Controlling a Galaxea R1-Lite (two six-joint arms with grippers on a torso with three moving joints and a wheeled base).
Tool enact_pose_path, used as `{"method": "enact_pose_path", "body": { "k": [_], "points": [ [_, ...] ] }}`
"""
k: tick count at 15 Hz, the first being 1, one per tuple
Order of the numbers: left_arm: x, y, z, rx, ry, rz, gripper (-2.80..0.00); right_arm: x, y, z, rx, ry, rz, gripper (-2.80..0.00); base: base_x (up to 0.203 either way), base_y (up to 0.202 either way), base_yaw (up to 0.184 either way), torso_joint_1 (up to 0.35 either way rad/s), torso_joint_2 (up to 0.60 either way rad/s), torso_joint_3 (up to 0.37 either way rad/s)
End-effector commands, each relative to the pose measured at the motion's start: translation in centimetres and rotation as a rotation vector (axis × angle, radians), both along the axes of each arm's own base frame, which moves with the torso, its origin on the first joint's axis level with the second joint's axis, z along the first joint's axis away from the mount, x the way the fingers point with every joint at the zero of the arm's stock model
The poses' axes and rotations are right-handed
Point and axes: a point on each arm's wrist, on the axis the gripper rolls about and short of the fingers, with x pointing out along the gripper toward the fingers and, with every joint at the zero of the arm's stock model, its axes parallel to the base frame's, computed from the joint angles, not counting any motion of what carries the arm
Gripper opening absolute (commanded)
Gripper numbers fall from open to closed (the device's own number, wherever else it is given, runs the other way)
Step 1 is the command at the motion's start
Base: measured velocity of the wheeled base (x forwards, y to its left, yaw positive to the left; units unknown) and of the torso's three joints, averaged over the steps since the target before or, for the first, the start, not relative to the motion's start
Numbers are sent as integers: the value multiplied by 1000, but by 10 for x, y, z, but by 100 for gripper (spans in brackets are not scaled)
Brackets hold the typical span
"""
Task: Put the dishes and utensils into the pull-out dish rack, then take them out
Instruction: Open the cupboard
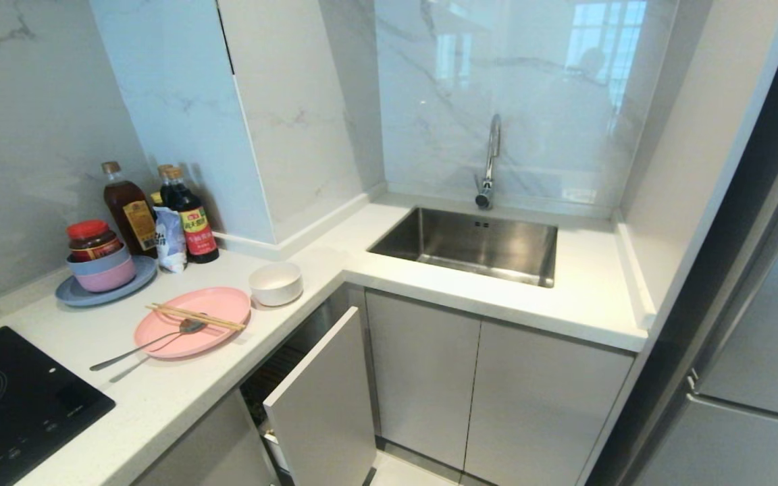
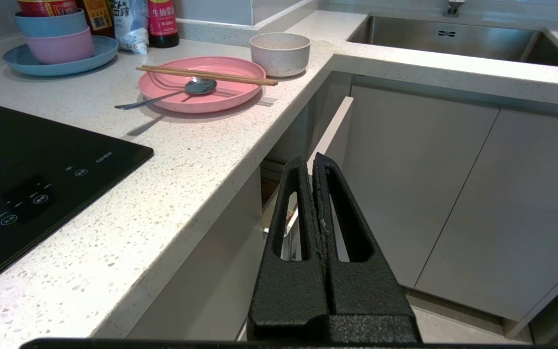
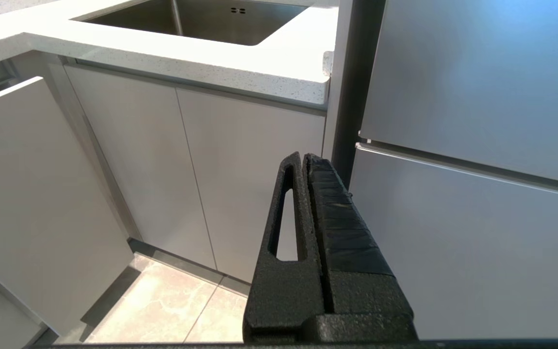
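A flat pink plate (image 1: pixel 193 320) (image 2: pixel 201 82) lies on the white counter, with wooden chopsticks (image 1: pixel 194 316) (image 2: pixel 206 75) laid across it and a grey metal spoon (image 1: pixel 146 344) (image 2: pixel 172 93) resting in it, handle over the rim. A small cream bowl (image 1: pixel 276 283) (image 2: pixel 280 53) stands just beyond the plate. Under the counter the pull-out dish rack (image 1: pixel 325 398) (image 2: pixel 330 135) is partly drawn out; its pale grey front panel shows, its inside mostly hidden. My left gripper (image 2: pixel 312 162) hangs shut and empty in front of that panel, below counter height. My right gripper (image 3: pixel 303 160) is shut and empty near the fridge.
A blue-grey plate with stacked pink and blue bowls and a red-lidded jar (image 1: pixel 102 270) stands at the back left beside sauce bottles (image 1: pixel 190 216). A black cooktop (image 1: pixel 11 398) fills the near left. The steel sink (image 1: pixel 470 243) with faucet lies right; a fridge (image 1: pixel 760 378) stands far right.
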Motion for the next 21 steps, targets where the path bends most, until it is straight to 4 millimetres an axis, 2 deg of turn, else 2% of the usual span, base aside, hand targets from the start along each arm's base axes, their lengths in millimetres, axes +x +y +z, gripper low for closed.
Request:
{"method": "enact_pose_path", "body": {
  "k": [1,13,21],
  "points": [
    [0,0,0,0,-1,-1,-280,0,0,0,0,0,0,-280,0,0,0,0,0,0],
    [0,0,0,0,-1,0,-280,0,0,0,0,0,0,-280,0,0,0,0,0,0],
    [0,0,0,0,-1,1,-280,0,0,0,0,0,0,-280,0,0,0,-217,469,244]
  ]
}}
